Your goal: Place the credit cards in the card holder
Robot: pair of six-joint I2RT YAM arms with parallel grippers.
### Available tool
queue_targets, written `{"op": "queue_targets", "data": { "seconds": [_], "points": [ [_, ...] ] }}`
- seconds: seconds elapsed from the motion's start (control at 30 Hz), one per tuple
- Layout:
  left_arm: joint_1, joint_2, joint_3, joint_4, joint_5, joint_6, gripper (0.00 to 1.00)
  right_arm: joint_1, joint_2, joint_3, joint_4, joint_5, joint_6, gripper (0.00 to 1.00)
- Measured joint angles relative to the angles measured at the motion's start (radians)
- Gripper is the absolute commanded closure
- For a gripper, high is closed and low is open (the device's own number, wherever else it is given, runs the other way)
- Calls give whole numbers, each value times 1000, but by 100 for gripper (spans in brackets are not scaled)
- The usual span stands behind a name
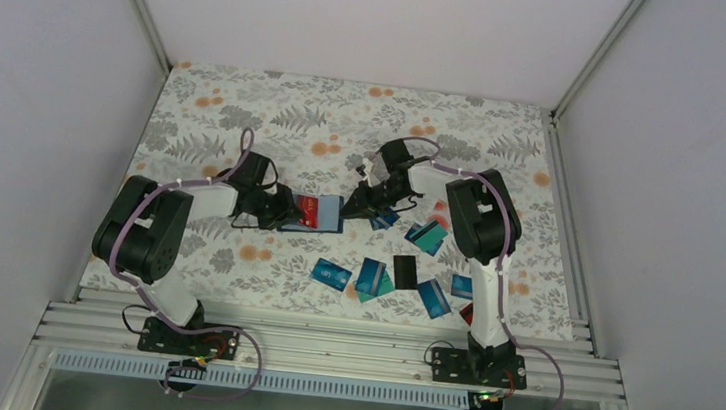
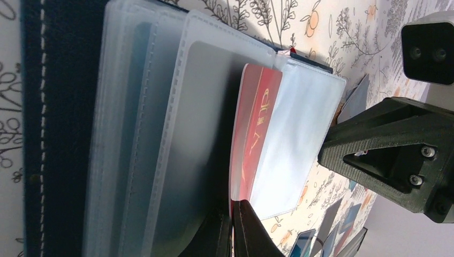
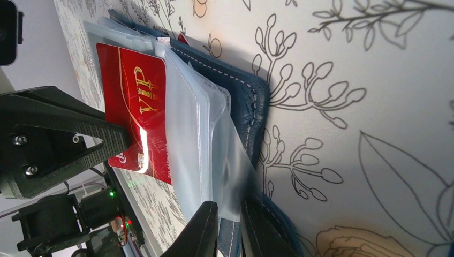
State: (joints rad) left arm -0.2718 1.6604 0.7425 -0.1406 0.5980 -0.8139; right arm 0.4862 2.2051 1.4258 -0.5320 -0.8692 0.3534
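We see left end effector (image 2: 233, 214) narrow, pinching red credit card, and right end effector (image 3: 229, 211) slightly open at card holder (image 3: 257, 104); red credit card (image 3: 136, 107) unsleeved.

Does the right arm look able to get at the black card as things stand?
Probably yes: the right gripper is slightly open at a clear sleeve of the card holder, but the black card lies uncovered, nearer the arm's base.

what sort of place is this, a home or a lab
Probably a lab test booth: plain white panel walls, silver aluminium framing, and two black-and-white robot arms bolted at a floral-print table cover.
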Motion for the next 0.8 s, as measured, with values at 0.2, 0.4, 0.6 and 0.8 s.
{"op": "queue_targets", "data": {
  "seconds": [0.2,0.4,0.6,0.8],
  "points": [
    [2,-2,-13,15,6,-24,98,-2,7,3,0,-16,0,89],
    [8,12,-15,36,37,-35,98,-4,16,12,-8,-28,0,89],
    [6,44,-6,62,78,-36,98,-8,27,26,-23,-43,0,89],
    [6,78,18,63,115,-31,98,-9,37,40,-42,-50,-3,89]
  ]
}}
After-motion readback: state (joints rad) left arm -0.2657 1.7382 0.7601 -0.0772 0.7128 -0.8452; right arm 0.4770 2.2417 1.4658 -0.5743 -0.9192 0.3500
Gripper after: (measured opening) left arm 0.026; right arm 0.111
